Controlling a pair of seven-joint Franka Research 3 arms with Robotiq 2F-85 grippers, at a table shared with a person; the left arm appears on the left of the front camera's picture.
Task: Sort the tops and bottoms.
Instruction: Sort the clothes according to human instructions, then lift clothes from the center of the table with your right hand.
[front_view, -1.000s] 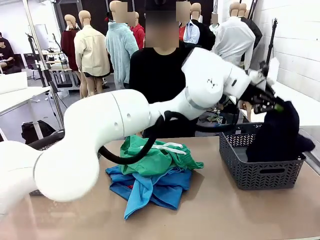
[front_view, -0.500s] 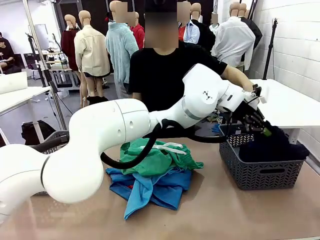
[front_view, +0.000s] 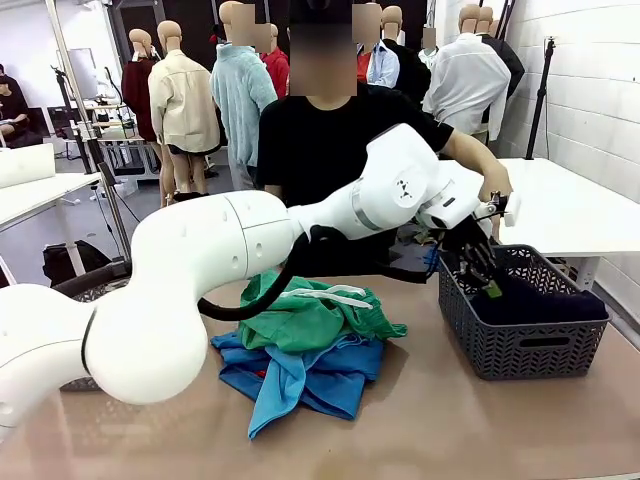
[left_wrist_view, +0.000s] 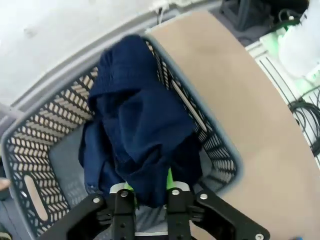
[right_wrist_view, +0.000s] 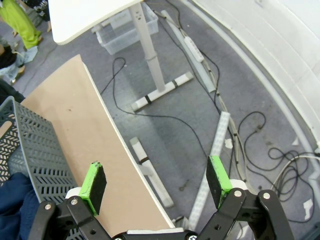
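The dark navy bottoms (front_view: 535, 300) lie heaped in the grey basket (front_view: 520, 350) at the table's right. My left gripper (front_view: 487, 280) reaches across into that basket. In the left wrist view its fingers (left_wrist_view: 147, 192) stand close together with a fold of the navy bottoms (left_wrist_view: 140, 120) between the green pads. The bright green bottoms (front_view: 320, 315) with a white drawstring top a pile at mid-table, over the turquoise top (front_view: 285, 385) and the medium blue top (front_view: 345, 375). My right gripper (right_wrist_view: 156, 182) is open and holds nothing, out past the table's edge above the floor.
A person in black stands at the far side, one hand (front_view: 495, 185) above the basket's far rim. A dark basket (front_view: 100, 285) sits at the table's left behind my arm. The right wrist view shows the basket's wall (right_wrist_view: 30, 145), cables and a table leg on the floor.
My left gripper has come down from above the basket into it, lowering the navy bottoms from hanging high to lying inside. The pile and my right gripper stay as they were.
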